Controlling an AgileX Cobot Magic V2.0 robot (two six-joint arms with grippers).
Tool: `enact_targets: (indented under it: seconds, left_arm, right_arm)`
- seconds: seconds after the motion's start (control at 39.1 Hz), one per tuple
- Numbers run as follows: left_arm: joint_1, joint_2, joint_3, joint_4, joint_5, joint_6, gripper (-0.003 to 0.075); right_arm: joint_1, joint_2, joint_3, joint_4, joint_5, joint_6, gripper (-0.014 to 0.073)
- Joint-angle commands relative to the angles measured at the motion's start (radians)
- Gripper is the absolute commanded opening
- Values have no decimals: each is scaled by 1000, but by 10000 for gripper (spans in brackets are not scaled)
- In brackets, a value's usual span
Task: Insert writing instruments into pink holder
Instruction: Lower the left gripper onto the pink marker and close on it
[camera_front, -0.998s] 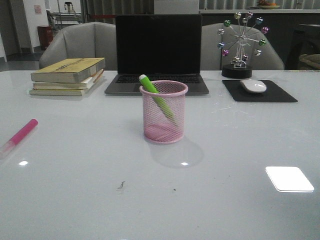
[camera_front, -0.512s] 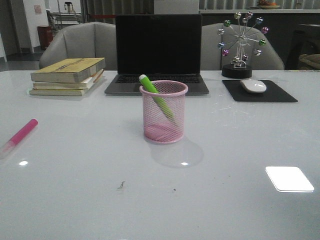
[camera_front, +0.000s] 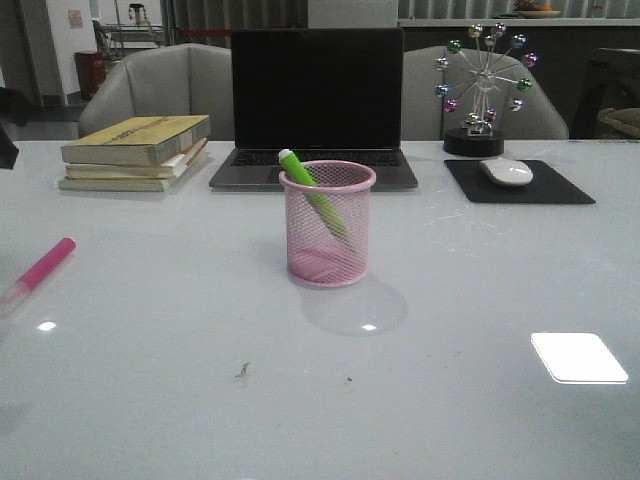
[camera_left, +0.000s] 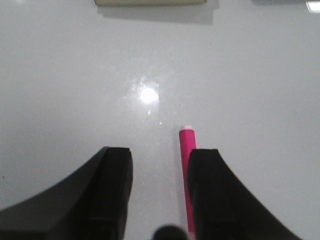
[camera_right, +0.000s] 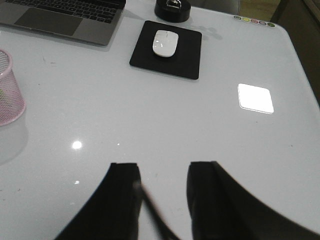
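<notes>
Your left gripper (camera_left: 159, 190) hangs over the glossy white table (camera_front: 470, 300) with its black fingers (camera_left: 112, 185) spread apart and nothing between them. The magenta pink highlighter marker (camera_left: 187, 175) lies flat on the table just inside the right-hand finger in the left wrist view, its rounded end pointing up the frame. In the front view that same marker (camera_front: 40, 268) sits at the far left edge of the frame, well apart from the pink wire-mesh cylindrical holder (camera_front: 327, 224), which stands upright at the centre. The lime green highlighter marker (camera_front: 312, 195) is already inside that holder, leaning with its top over the left side of the rim.

Your right gripper (camera_right: 162, 200) is also open and empty above bare table. In its view the holder (camera_right: 9, 87) shows at the left edge, a white mouse (camera_right: 164, 43) on a black mouse pad (camera_right: 187, 60) lies in the upper middle, and a grey laptop (camera_right: 65, 15) fills the upper left.
</notes>
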Motion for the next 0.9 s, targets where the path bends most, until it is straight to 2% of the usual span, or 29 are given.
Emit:
enact_targets:
  seconds: [0.0, 0.54, 0.87]
  left_arm:
    - [-3, 5, -72, -37, 24, -1, 335]
    - [-73, 197, -247, -66, 308, 22, 333]
    - [-86, 247, -247, -67, 333, 9, 333]
  right_arm:
    - [-7, -1, -29, -18, -73, -7, 364]
    - [-7, -1, -29, -18, -73, -7, 364]
    - [-7, -1, -29, -18, -73, -7, 364]
